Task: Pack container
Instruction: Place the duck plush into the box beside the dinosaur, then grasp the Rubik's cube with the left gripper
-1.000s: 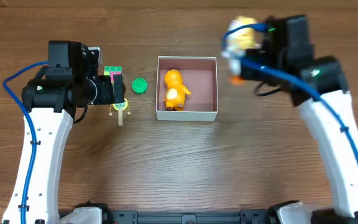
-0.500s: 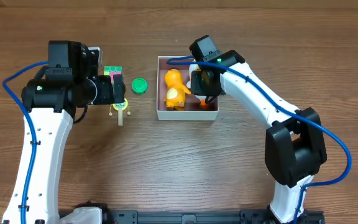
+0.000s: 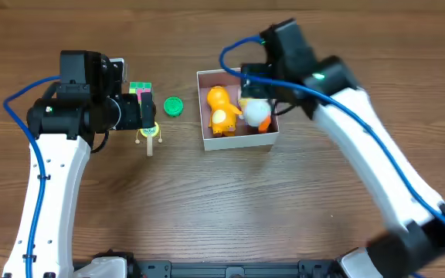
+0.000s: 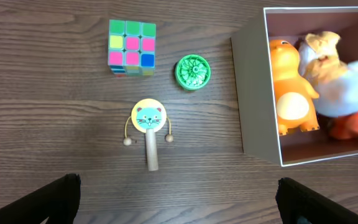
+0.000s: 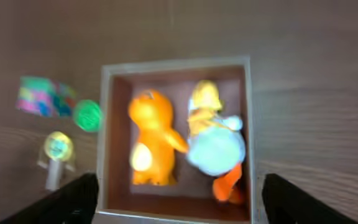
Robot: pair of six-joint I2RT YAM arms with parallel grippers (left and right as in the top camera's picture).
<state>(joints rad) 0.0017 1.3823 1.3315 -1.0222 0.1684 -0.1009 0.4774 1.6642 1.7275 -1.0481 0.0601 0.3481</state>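
container [image 3: 238,142] nudged right | white duck [image 3: 257,114] now inside, beside orange toy [image 3: 221,113]

The brown wood-grain table [image 4: 55,124] is matt. The square white cardboard box [image 4: 253,93] has dull paper walls and a flat mauve lining. The orange figure toy [image 4: 288,87] looks smooth, faintly glossy plastic. The multicoloured puzzle cube [image 4: 132,46] and green ridged disc [image 4: 192,71] look plastic; the cat-face rattle drum [image 4: 149,117] has a pale bare-wood handle

Left wrist view. Container [image 4: 248,93] at right of frame; dinosaur figure [image 4: 288,87] in its left half, plush duck [image 4: 337,81] touching it, right. Upper left: puzzle cube [image 4: 132,46], disc [image 4: 192,71] just right. Rattle drum [image 4: 149,124] below both.
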